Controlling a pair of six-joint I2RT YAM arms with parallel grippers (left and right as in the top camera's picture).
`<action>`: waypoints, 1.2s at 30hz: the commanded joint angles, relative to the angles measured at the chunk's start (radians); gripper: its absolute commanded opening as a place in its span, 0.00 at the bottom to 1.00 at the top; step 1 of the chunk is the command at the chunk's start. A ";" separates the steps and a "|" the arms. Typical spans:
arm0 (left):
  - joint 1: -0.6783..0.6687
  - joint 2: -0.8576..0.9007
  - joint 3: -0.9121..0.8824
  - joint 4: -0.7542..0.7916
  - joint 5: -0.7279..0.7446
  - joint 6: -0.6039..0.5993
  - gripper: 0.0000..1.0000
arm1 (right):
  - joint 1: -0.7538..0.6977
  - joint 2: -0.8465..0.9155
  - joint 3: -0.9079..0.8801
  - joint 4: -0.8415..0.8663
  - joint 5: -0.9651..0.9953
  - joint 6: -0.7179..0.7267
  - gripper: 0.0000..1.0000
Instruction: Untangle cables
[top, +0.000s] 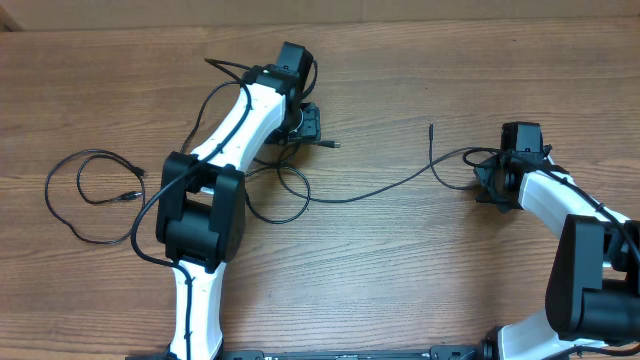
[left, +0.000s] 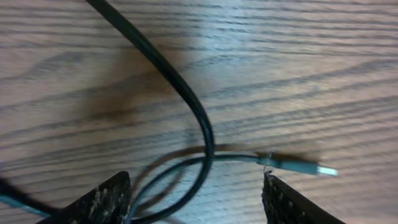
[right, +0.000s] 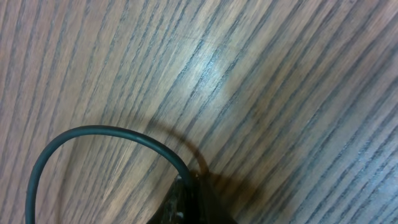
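Note:
A long thin black cable (top: 370, 192) runs across the table from a loop below my left gripper to my right gripper. My right gripper (top: 497, 180) is shut on this cable (right: 93, 132), which curves out of the closed fingertips (right: 193, 193). A free end (top: 431, 128) sticks up left of it. My left gripper (top: 308, 128) is open, its fingers (left: 196, 199) either side of a cable loop (left: 199, 124). A plug end (left: 298, 167) lies just past the right finger. A second cable (top: 85, 195) lies coiled at the left.
The table (top: 400, 280) is brown wood grain. Its far edge (top: 450, 18) runs along the top of the overhead view. Thicker black arm cables run along both white arms.

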 joint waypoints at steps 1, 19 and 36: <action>-0.019 0.002 -0.015 0.005 -0.111 0.014 0.68 | 0.013 0.069 -0.055 -0.022 -0.083 0.004 0.04; -0.027 0.078 -0.016 0.072 -0.104 -0.016 0.37 | 0.013 0.069 -0.055 -0.022 -0.088 0.004 0.05; 0.002 0.039 0.042 -0.010 -0.070 -0.016 0.04 | 0.013 0.069 -0.055 -0.019 -0.088 0.004 0.05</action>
